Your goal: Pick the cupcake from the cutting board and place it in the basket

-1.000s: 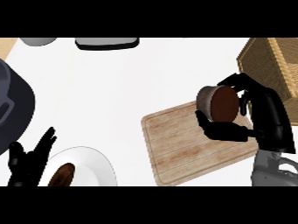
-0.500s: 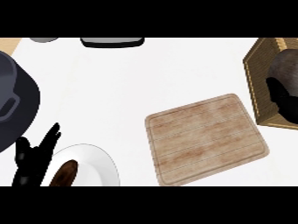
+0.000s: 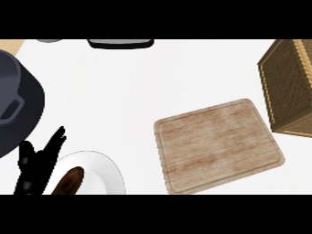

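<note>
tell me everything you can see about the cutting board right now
The cutting board is a pale wooden slab, roughly square with rounded corners and a thin groove running just inside its rim. Faint grain lines and brownish stains cross its top. It lies flat on the white counter, turned at a slight angle, right of centre. Nothing rests on it and no hand touches it. The wicker basket stands just beyond its upper right corner.

The left robot hand [image 3: 38,164] is black with slender fingers.

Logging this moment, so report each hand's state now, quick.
Left hand: open, fingers straight, resting by the white plate, holding nothing.
Right hand: not in view, so its state cannot be told.
</note>
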Robot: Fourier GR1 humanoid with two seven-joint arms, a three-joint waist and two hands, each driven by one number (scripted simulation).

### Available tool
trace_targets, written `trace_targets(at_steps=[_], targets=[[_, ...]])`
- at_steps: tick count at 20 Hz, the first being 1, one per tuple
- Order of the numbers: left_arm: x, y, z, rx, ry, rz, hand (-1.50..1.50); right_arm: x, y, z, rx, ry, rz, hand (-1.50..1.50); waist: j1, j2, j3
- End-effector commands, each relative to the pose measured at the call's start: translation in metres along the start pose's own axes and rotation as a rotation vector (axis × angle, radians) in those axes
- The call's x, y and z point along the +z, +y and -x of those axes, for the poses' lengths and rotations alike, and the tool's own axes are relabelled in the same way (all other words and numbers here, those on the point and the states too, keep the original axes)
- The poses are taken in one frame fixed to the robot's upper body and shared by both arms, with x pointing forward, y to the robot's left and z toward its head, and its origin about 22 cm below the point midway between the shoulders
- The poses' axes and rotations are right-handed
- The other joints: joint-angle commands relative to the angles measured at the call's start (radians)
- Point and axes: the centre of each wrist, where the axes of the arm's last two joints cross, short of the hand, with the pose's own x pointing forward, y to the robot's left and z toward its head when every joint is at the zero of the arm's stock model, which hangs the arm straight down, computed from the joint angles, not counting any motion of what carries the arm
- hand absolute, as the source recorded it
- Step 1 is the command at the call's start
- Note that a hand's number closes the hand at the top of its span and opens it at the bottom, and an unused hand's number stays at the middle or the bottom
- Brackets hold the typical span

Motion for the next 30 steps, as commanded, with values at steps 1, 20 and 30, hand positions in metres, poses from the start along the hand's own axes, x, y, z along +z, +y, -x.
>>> trace_targets(at_steps=[1, 20, 30], targets=[[-0.011, -0.006, 0.015, 0.022, 0.070, 0.007, 0.00, -0.030, -0.007, 0.015, 0.042, 0.017, 0.001, 1.50, 0.002, 0.010, -0.009], [0.001, 0.002, 0.014, 0.007, 0.077, 0.009, 0.00, -0.109, 0.014, 0.140, -0.185, 0.123, -0.019, 1.50, 0.010, 0.011, -0.008], [0.002, -0.002, 0.024, 0.009, 0.088, 0.014, 0.00, -0.110, 0.024, 0.176, 0.142, 0.187, 0.054, 1.50, 0.017, 0.014, -0.009]])
